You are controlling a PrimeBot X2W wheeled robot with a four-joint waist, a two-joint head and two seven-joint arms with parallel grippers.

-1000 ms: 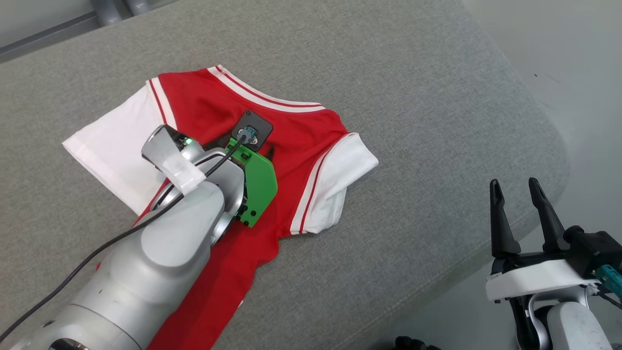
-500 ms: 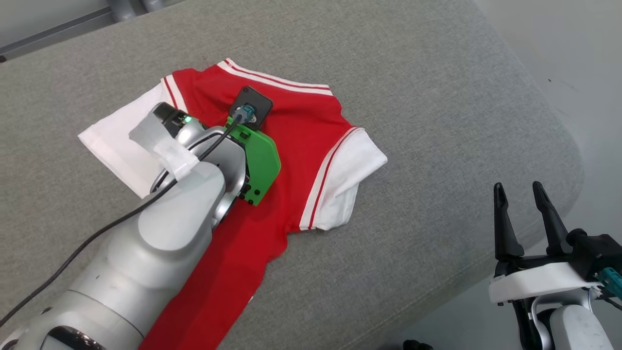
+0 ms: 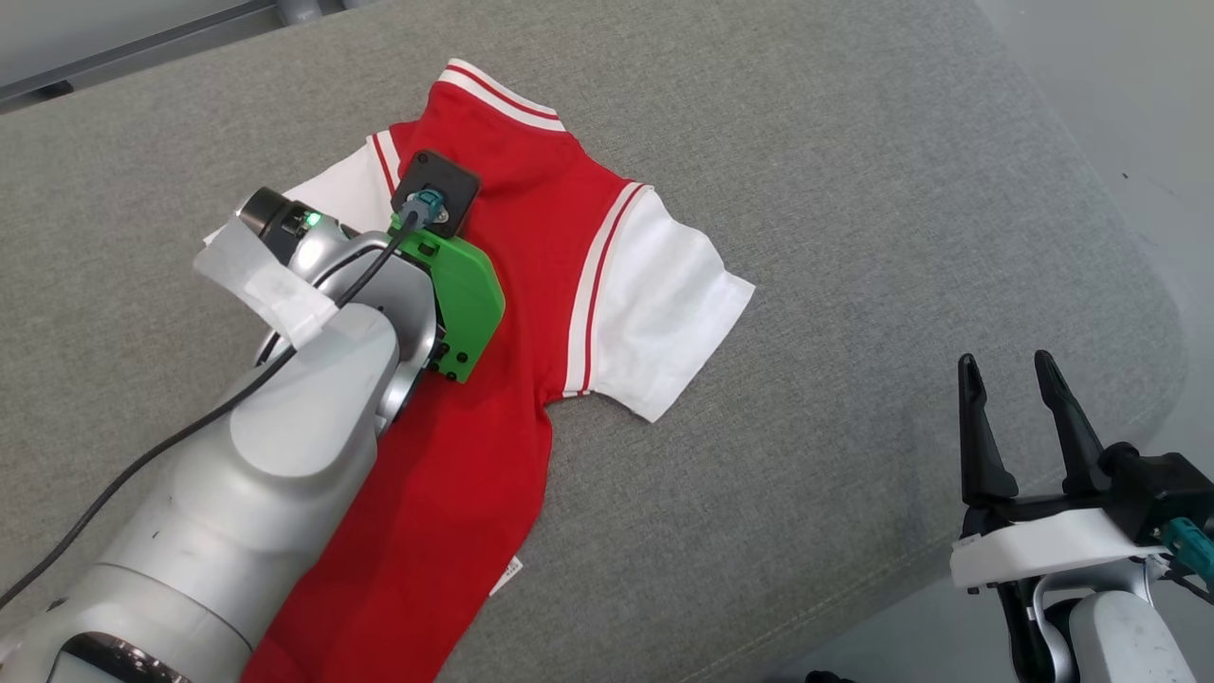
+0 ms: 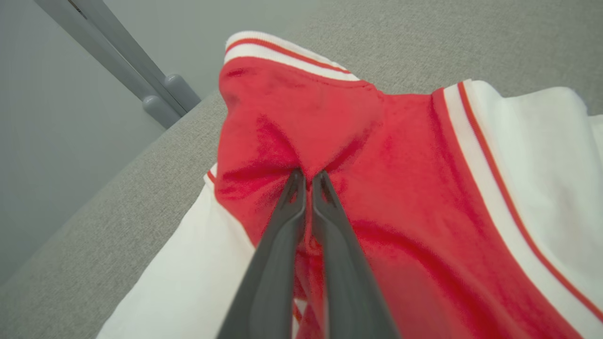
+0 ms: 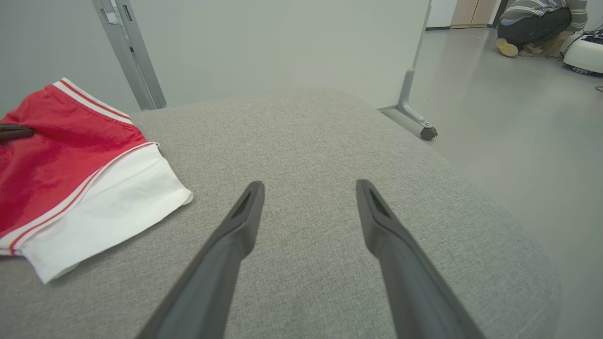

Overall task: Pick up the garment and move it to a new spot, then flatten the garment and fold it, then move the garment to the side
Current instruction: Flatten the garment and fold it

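A red garment (image 3: 517, 247) with white sleeves and striped trim lies on the grey cushioned surface (image 3: 806, 190). In the left wrist view my left gripper (image 4: 307, 178) is shut, pinching a raised fold of the red garment (image 4: 377, 155) near its collar. From the head camera the left arm and its green wrist mount cover the fingers. My right gripper (image 3: 1005, 370) hangs open with its fingers over the surface, near the right front edge, well apart from the garment (image 5: 61, 155); nothing lies between its fingers (image 5: 245, 212).
The grey surface rounds off at the right and front, with pale floor (image 3: 1119, 85) beyond. A wheeled metal frame leg (image 5: 414, 117) stands behind the surface. A person (image 5: 541, 23) crouches on the floor far off at the upper right of the right wrist view.
The left gripper has dragged the garment's collar end up and away along the surface, stretching the red body out straighter; the right sleeve has spread flatter. The right gripper stays open in place.
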